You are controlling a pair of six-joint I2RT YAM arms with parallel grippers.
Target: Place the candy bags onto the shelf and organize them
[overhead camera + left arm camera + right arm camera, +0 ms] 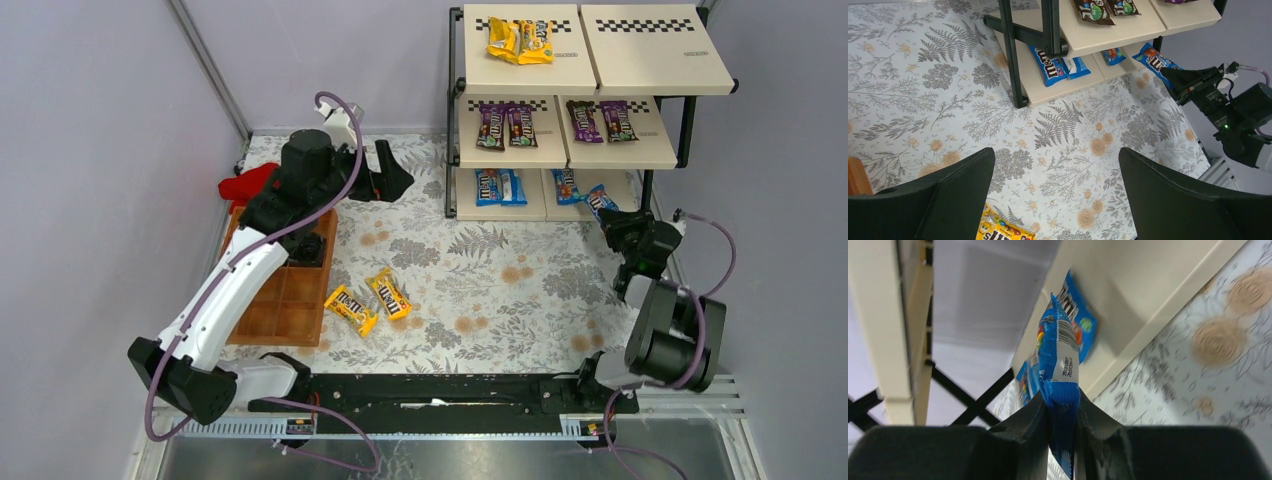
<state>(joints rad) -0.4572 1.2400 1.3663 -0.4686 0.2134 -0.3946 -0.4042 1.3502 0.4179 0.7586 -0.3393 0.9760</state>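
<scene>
Blue m&m's candy bag [1060, 365] sits pinched between the right fingers [1023, 432]; left fingers [948, 192] spread apart, holding nothing.

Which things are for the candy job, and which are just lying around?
For the job:
shelf
two loose yellow candy bags
blue candy bag pinched in the right fingers

Just lying about:
red cloth
wooden tray
</scene>
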